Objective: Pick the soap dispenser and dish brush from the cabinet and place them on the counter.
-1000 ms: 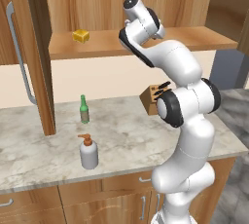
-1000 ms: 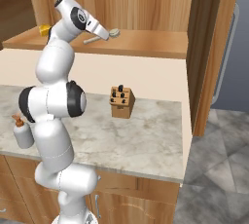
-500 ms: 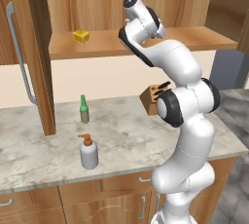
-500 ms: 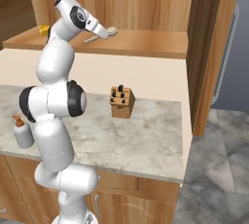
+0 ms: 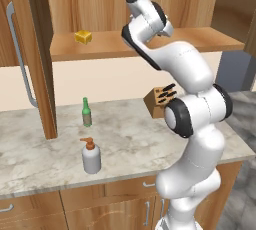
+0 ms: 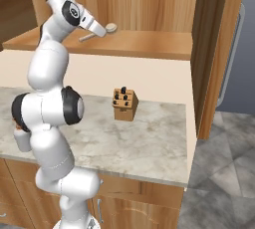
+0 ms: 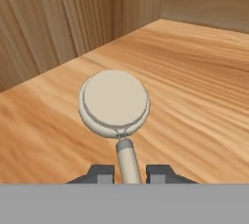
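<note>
1. The end effector [image 7: 130, 173] is up at the cabinet [image 5: 40, 49], its two dark fingers [image 7: 100, 173] pressed in on either side of the dish brush [image 7: 115, 102] handle — pinching it.
2. The brush's round pale head sits just ahead of the fingertips, over the inner wooden shelf [image 7: 194, 72]; whether it touches the wood, hard to say.
3. From the right base view, the brush [image 6: 110, 27] pokes out beyond the hand, just above that shelf.
4. Well off to one side along the same shelf — a yellow sponge [image 5: 83, 36].
5. Far below the end effector, the soap dispenser [image 5: 91, 156] stands upright on the worktop [image 5: 125, 139], near its front edge.
6. Down there too: a green bottle [image 5: 86, 112] behind the dispenser, and a knife block [image 6: 124, 104] below the hand.
</note>
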You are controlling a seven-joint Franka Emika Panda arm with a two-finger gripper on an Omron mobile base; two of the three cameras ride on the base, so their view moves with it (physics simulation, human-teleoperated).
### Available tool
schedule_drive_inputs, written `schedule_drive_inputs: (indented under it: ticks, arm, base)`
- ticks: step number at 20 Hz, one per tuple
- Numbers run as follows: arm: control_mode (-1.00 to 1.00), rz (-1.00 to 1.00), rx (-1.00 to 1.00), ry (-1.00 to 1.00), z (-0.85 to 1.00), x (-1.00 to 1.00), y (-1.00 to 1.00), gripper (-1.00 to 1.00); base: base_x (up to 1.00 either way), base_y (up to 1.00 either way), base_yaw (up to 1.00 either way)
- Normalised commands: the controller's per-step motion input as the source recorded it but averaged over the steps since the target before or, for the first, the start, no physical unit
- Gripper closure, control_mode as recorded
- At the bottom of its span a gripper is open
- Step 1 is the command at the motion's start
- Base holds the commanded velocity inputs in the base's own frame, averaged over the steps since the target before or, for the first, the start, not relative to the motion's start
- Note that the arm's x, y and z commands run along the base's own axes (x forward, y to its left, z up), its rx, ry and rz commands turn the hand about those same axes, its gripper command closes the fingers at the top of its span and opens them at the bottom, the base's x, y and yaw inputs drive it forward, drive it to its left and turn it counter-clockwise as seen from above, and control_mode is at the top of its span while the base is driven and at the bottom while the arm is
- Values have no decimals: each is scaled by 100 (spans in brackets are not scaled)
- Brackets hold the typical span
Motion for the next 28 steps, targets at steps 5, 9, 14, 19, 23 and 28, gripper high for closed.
schedule_drive_inputs:
  ticks: [5, 9, 14, 19, 23, 28]
  arm:
    - [-100, 0, -3, 0, -2, -50, 12, 100]
    - [-100, 0, -4, 0, 0, -59, 9, 100]
    - [-100, 0, -4, 0, 0, -65, 10, 100]
    - [-100, 0, -4, 0, 0, -69, 9, 100]
    - [-100, 0, -1, 1, 0, -65, 8, 100]
    - [-100, 0, 0, 4, 0, -67, 8, 100]
  base:
    - [0, 0, 0]
    - [0, 0, 0]
    - [0, 0, 0]
    - [0, 0, 0]
    - [0, 0, 0]
    - [0, 0, 0]
